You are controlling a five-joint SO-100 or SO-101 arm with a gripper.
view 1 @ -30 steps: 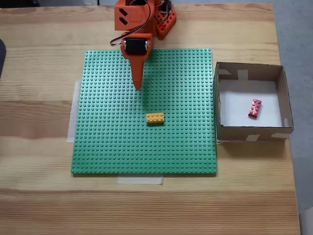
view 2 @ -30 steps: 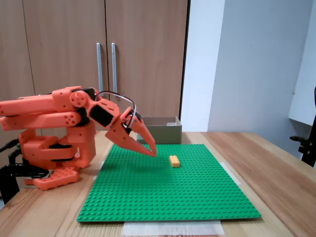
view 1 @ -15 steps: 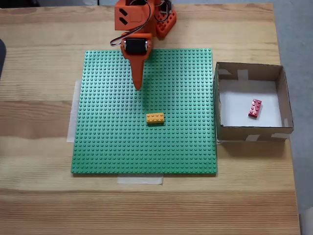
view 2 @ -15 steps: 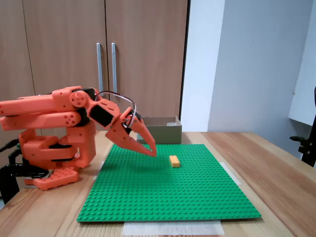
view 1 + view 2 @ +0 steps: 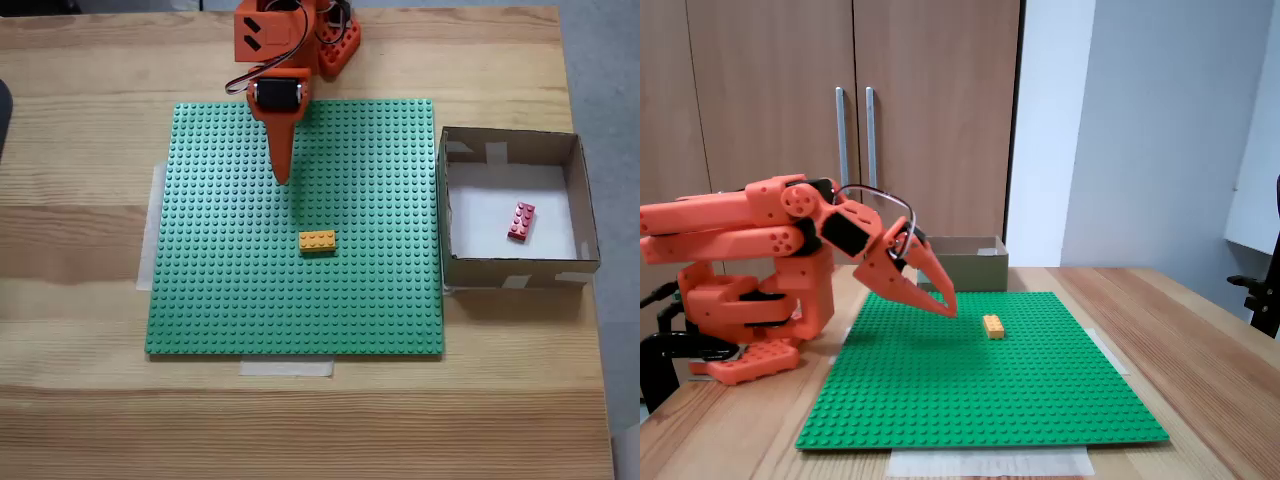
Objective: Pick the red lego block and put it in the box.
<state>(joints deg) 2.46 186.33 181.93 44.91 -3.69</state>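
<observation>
While the hand [image 5: 950, 309] is held shut and empty, the studded red lego block [image 5: 521, 222] is seen lying tilted on the box [image 5: 510, 146] floor.

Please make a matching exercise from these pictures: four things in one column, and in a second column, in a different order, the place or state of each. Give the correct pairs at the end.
Things:
1. small red rectangular plastic lego block
2. small yellow-orange rectangular plastic brick
3. square brown cardboard box
4. orange two-finger gripper

Places or states:
A. above the green studded baseplate, jaws shut, holding nothing
B. on the white floor inside the box
C. on the wooden table, beside the baseplate's right edge in the top-down fixed view
D. lying on the baseplate

Pairs: 1-B, 2-D, 3-C, 4-A
</observation>
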